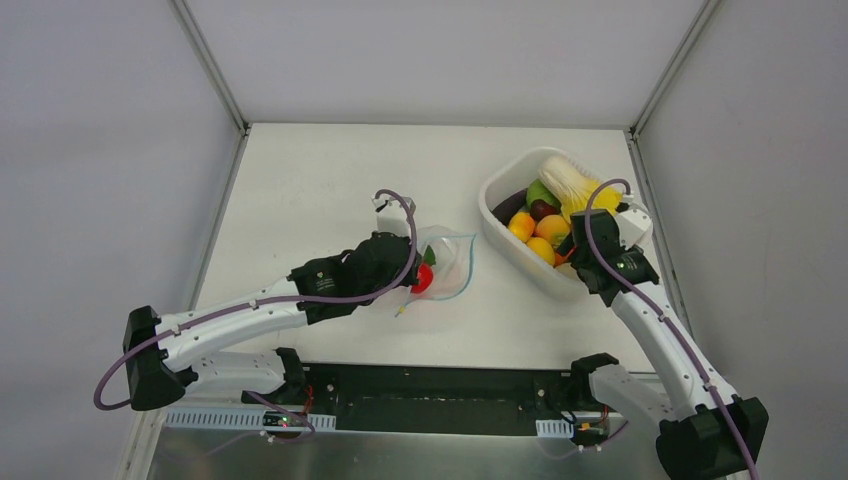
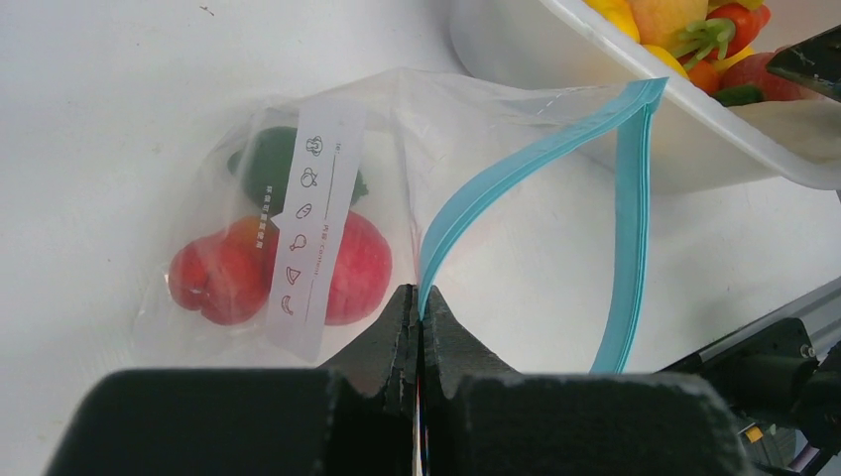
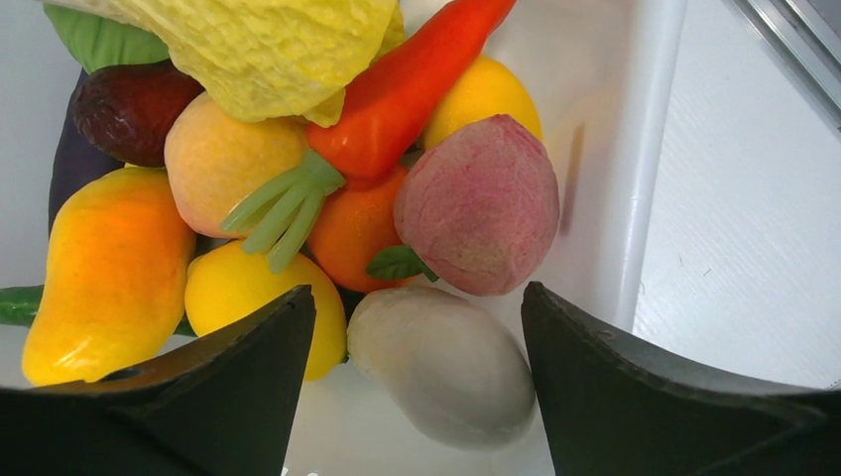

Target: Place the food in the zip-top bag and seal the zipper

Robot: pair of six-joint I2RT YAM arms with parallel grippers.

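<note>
While the right end effector (image 3: 417,297) hangs released over the tub (image 3: 615,149), a pale egg-shaped food (image 3: 441,367) lies directly between its fingers, long axis slanting across the gap; far to its left, the left end effector (image 2: 420,307) is clenched on the zipper (image 2: 516,174) of the zip-top bag (image 2: 327,178).

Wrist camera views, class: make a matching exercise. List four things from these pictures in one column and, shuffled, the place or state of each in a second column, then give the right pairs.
Things
1. left hand
2. right hand
3. red glossy toy fruit
4. long red toy pepper with green stem

Places or states
A. inside the clear crinkly zip-top bag
B. lying in the white rounded plastic tub
C. shut on the teal-blue zipper strip
D. open, above the tub

Pairs: 1-C, 2-D, 3-A, 4-B
</note>
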